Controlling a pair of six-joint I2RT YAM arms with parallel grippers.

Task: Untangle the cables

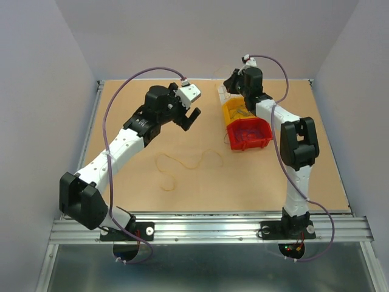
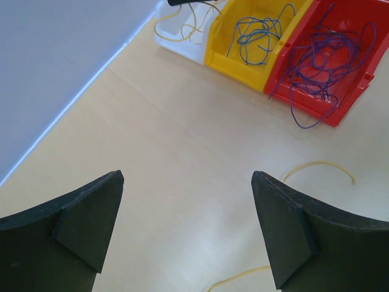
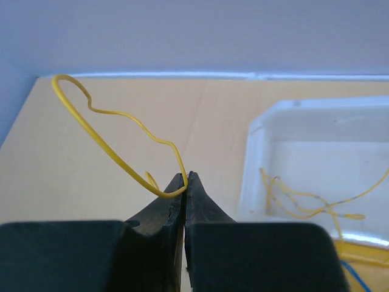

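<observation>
My right gripper is shut on a thin yellow cable that loops up and to the left from its tips. It hovers at the far end of the table beside the white bin, which holds more yellow cables. My left gripper is open and empty above the bare table. Another yellow cable lies loose mid-table, and part of this loose cable shows in the left wrist view. Blue cables lie in the yellow bin. Purple cables fill the red bin.
The three bins stand in a row at the back right, with the red bin nearest and the yellow bin behind it. Grey walls enclose the table on three sides. A metal rail runs along the near edge.
</observation>
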